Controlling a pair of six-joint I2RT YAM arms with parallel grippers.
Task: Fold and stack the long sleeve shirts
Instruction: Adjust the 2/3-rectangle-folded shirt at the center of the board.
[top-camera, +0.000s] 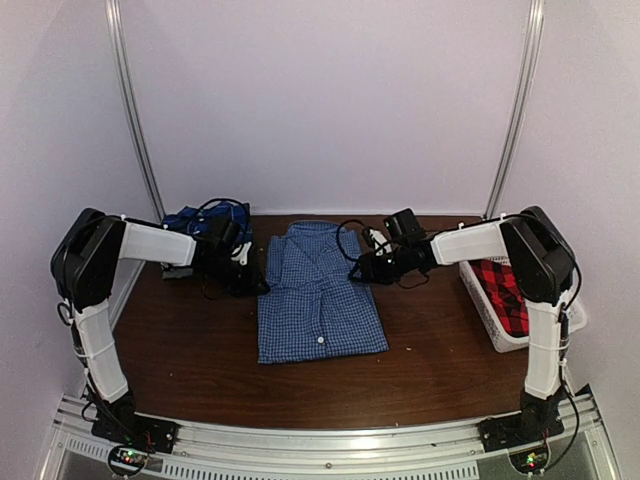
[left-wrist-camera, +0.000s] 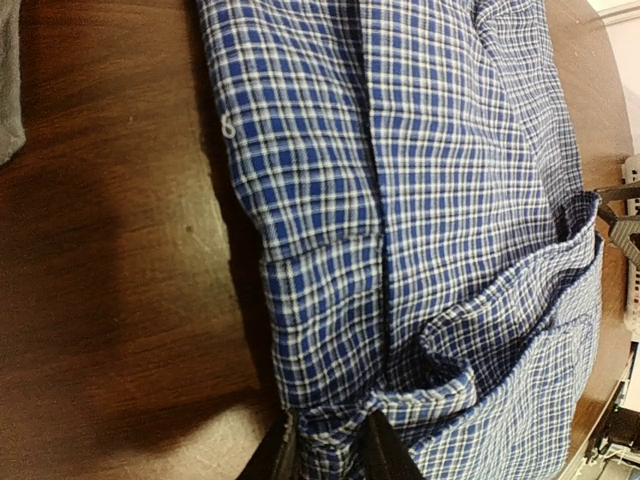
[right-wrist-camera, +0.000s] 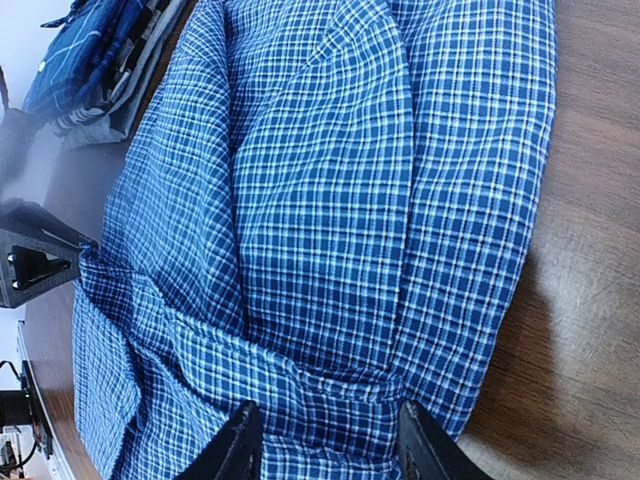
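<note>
The metal rail (top-camera: 320, 440) at six o'clock is met first, with the left arm's base bolted on at seven and the right arm's at five. Just beyond, the bare dark wood of the bench (top-camera: 200, 370) is crossed.

At the middle of the bench the blue-and-white check shirt (top-camera: 320, 295) is laid out front up, hem toward six o'clock and collar toward twelve, already narrowed to a rough rectangle. A white button (top-camera: 320, 341) is picked out near the hem. In the left wrist view a sleeve is seen folded in over the front.

At the shirt's ten o'clock corner the left tool (left-wrist-camera: 325, 445) is still closing, and a bunch of the check cloth is between its fingers. At the two o'clock corner the right tool (right-wrist-camera: 330, 440) is about half open around a fold of the same shirt. Between the two tools a crease runs across the shirt.

Over at three o'clock the white slatted basket (top-camera: 478, 298) is reached, right of the right tool, and the red-and-black plaid shirt (top-camera: 505, 290) is lying inside it.

Farthest back, at eleven o'clock, the darker blue plaid shirt (top-camera: 200, 222) is heaped on the bench just behind the left tool.
</note>
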